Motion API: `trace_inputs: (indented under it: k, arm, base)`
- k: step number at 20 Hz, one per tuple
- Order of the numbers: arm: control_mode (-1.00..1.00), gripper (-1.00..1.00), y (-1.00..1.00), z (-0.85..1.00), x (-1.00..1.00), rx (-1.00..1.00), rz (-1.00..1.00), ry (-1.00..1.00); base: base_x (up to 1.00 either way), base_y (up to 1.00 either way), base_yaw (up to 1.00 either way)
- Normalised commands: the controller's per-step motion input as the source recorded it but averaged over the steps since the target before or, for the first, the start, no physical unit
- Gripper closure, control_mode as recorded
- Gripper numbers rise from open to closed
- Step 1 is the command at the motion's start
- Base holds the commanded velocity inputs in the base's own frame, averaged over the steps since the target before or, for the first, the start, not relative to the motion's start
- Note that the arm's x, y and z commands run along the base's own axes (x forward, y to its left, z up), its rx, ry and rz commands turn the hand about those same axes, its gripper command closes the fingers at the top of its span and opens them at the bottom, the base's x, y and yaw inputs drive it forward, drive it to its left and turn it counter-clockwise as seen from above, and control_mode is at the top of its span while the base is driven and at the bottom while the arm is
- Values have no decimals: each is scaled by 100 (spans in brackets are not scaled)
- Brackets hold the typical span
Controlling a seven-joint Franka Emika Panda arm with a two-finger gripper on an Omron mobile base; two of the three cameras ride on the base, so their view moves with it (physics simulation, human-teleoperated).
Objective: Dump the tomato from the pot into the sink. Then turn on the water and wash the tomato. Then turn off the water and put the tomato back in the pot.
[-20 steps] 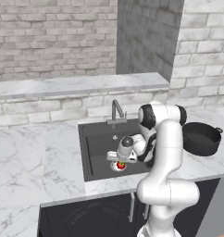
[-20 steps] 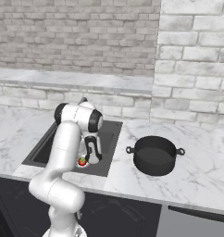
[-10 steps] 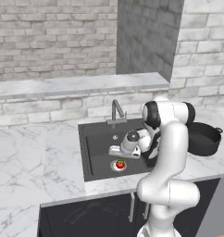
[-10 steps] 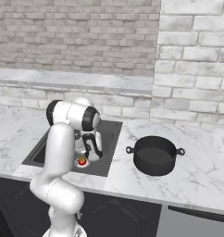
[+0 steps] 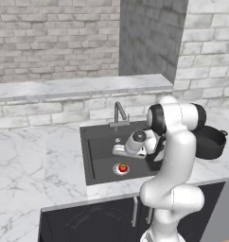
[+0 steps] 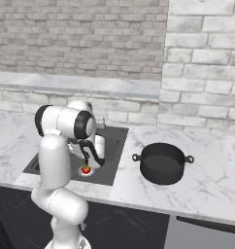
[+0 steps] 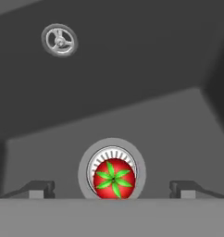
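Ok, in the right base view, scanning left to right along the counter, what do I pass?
Dark grey recessed sink, with the small red tomato sitting on its drain → bare white marble counter → wide round black pot with two side handles.

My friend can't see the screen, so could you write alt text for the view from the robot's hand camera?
A small red tomato with a green star-shaped stem sits on the round silver drain of a dark grey sink. The open gripper looks down on it, one dark fingertip on either side, touching nothing.
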Motion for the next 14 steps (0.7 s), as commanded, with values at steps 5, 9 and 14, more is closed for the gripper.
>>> trace_inputs:
  k: [5,9,14]
  arm:
    - [-100,-100,-12,69,-18,-1,0,-5]
    - [-100,-100,-23,72,-35,-1,0,-7]
    - [-100,-100,-15,78,-41,-3,0,-10]
  base:
    - [0,0,0]
    - [0,0,0]
    - [0,0,0]
